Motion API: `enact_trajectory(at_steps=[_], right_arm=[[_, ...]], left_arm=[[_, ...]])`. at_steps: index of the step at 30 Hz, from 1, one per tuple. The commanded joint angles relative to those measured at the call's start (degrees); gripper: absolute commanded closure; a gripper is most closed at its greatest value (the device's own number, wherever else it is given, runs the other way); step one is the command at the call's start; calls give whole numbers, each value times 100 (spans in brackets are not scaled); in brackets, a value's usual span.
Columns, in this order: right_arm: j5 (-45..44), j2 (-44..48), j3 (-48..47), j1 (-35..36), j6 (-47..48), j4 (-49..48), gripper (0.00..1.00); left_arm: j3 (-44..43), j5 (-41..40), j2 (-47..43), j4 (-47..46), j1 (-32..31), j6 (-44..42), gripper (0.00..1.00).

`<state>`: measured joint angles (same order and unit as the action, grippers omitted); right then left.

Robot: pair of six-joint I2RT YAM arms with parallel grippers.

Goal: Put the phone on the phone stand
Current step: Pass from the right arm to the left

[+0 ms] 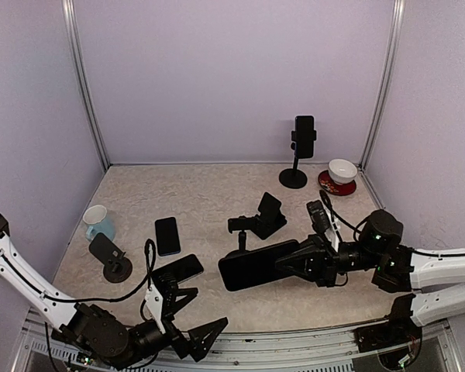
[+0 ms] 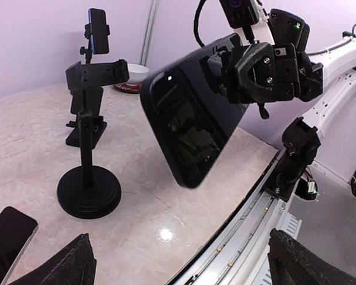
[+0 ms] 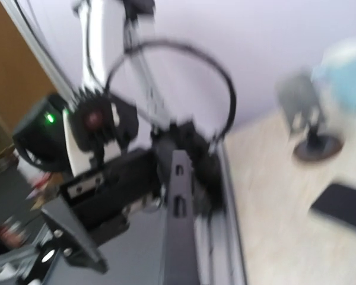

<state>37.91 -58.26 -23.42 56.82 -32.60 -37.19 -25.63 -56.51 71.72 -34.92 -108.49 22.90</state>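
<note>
My right pincer is clamped on one end of the black phone and holds it tilted in the air above the table, with the rest of the phone reaching out toward my left side. The phone hangs just beside the black phone stand on its round base, without touching it. My left pincer is spread wide and empty at the table's near edge, apart from the phone.

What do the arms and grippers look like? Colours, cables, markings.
Same build: left arm and right arm have white links, black joint housings, loose black cable looping outside each. Green lights on the right arm's wrist. The left gripper and right gripper are black, angular, two-fingered.
</note>
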Motion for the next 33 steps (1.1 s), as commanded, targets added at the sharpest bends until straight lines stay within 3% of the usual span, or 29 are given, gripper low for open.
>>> enact_trajectory(at_steps=[1,10,23,33], right_arm=[[-767,575,457,25,167,-1190,100],[-1326,1007,1251,351,30,-3144,100],[-1673,671,1351,758,-35,-4072,100],[-1620,627,1331,804,-70,-4061,100]], left_arm=[[-33,540,40,-1149,56,-755,1],[-55,2252,350,-2662,947,-959,10],[-660,3879,1192,-3621,1753,-860,31],[-965,4358,1395,-3748,1998,-902,52]])
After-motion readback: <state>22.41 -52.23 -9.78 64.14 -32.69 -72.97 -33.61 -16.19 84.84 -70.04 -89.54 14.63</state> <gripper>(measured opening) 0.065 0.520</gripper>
